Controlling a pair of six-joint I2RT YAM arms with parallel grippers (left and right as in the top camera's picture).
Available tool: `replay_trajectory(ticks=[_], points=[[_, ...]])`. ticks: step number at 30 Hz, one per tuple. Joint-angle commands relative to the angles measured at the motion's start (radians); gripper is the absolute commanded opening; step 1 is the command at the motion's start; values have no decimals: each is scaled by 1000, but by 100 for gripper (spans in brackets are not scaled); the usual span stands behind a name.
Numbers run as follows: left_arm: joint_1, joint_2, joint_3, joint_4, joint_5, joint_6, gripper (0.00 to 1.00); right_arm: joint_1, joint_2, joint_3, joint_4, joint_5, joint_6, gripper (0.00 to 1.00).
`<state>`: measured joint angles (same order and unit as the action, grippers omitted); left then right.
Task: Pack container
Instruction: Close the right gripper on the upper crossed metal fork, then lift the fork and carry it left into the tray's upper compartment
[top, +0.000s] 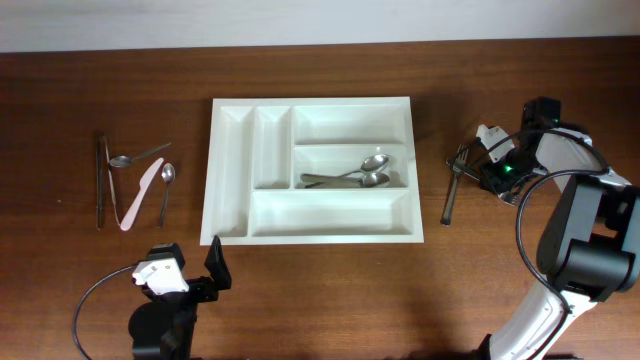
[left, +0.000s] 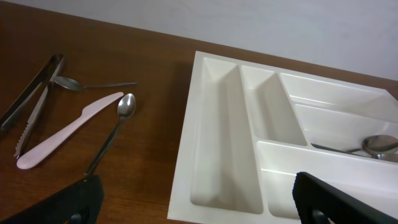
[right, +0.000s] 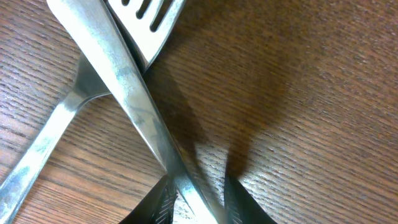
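At the table's right side the right arm comes up from the near edge and bends inward, with the right gripper (top: 493, 168) tipped down onto a small heap of cutlery (top: 455, 185). In the wrist view its dark fingers (right: 163, 200) appear to pinch a steel handle (right: 127, 99) that lies crossed beside a fork. The container (top: 232, 175), a white five-compartment tray, sits mid-table well to that gripper's left, with two spoons (top: 362, 172) in its middle long compartment. The left gripper (top: 192, 278) hovers spread wide just off the tray's near-left corner.
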<state>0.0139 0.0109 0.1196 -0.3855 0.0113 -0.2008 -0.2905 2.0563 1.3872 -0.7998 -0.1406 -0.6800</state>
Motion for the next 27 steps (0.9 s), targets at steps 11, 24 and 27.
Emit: replay_trajectory(ticks=[11, 24, 27], points=[[4, -6, -4, 0, 1, 16, 99, 2, 11, -32, 4, -18, 8, 4], [4, -6, -4, -1, 1, 16, 99, 2, 11, 6, 73, -30, 91, 4], [4, -6, -4, 0, 1, 16, 99, 2, 11, 41, 63, -34, 109, 4]])
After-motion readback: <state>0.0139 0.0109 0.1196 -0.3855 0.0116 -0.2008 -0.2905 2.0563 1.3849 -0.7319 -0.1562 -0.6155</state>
